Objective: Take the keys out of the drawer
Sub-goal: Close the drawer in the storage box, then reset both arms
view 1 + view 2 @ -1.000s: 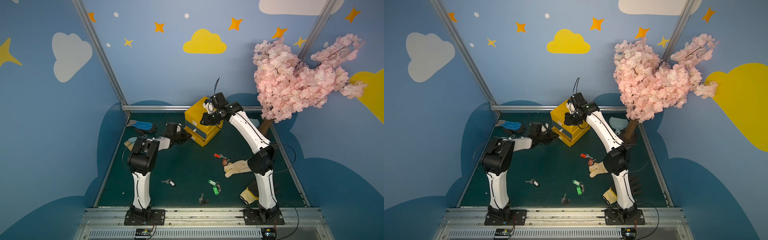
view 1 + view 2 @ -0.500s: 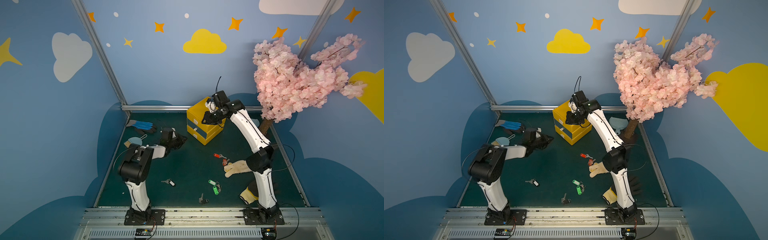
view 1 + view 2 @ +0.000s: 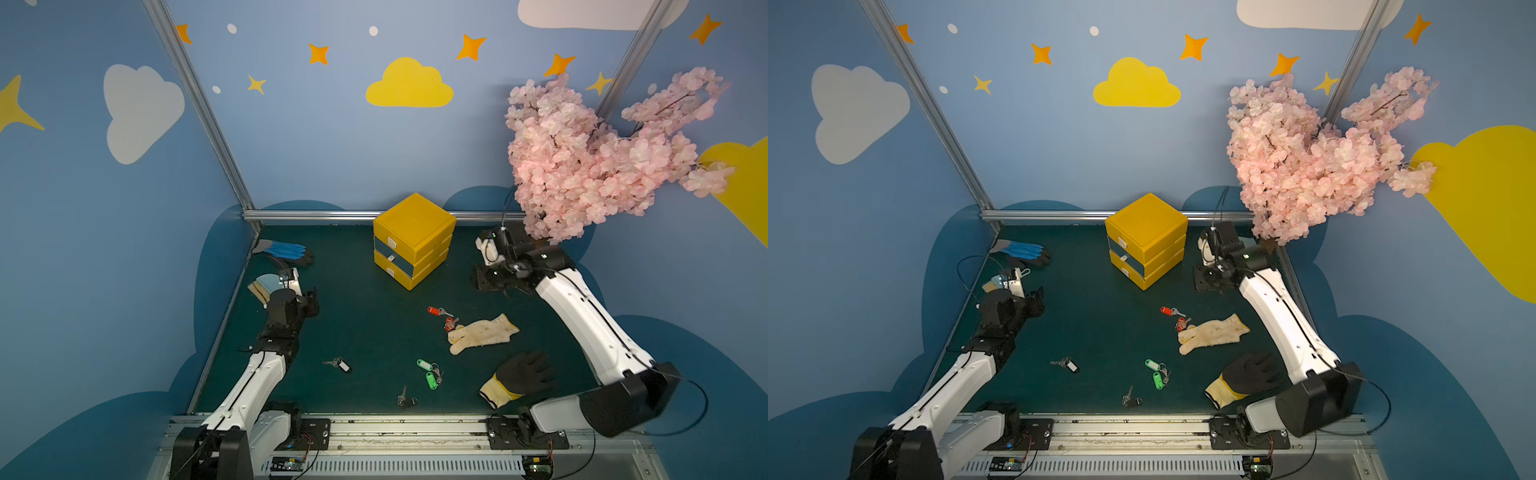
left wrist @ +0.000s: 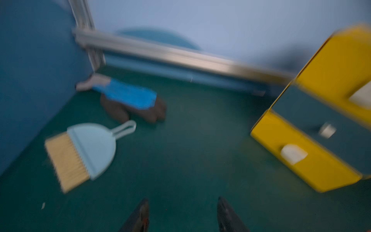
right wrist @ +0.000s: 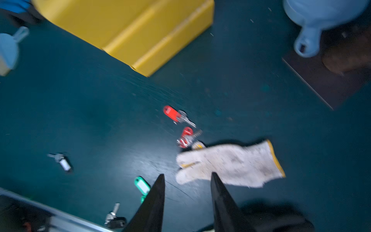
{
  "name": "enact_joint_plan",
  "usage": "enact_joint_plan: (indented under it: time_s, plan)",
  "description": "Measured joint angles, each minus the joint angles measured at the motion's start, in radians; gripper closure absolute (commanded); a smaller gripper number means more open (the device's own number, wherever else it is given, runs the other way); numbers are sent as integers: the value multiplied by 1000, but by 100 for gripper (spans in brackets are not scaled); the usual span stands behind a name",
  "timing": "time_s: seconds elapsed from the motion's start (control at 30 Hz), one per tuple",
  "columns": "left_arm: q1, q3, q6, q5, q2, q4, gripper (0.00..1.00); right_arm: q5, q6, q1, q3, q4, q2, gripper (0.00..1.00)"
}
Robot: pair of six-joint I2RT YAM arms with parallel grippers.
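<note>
The keys point(image 3: 428, 372) lie on the tabletop in bunches, between the yellow drawer unit point(image 3: 413, 239) near the back edge and the front edge. The drawers look shut. The right wrist view shows what the top views make small: one red-tag bunch point(image 5: 185, 137) lies just beside the white glove point(image 5: 230, 162). The left gripper point(image 4: 182, 202) and right gripper point(image 5: 187, 176) are both open and empty. Only the wrist views show this gap. The brush point(image 4: 80, 152), partly covered in both top views, shows whole in the left wrist view.
</note>
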Motion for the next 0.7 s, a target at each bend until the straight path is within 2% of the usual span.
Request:
enact_joint_plan:
  time_s: [0.1,0.2,0.23,0.3,0.43,0.5,0.63,0.67,0.7]
  plan:
    - [10,-117,55,-22,77,95,43,77,-93,-82,-409,307,-193,53]
    - [27,-76,95,-11,194,166,43,90,-173,-157,-780,647,-276,52]
    - [33,-55,104,1,229,213,43,82,-189,-182,-863,728,-283,49]
    - [51,-24,115,52,298,339,43,67,-199,-240,-978,868,-274,48]
    - [97,-23,117,159,488,613,42,-9,-196,-315,-983,1142,-155,48]
    - [116,-19,121,211,556,626,41,-55,-192,-342,-949,1270,-74,48]
    - [118,3,127,259,560,636,36,-185,-171,-390,-892,1512,103,46]
    - [117,14,126,256,561,643,25,-226,-174,-397,-876,1572,164,43]
    - [116,25,127,251,560,641,0,-258,-178,-400,-872,1648,226,42]
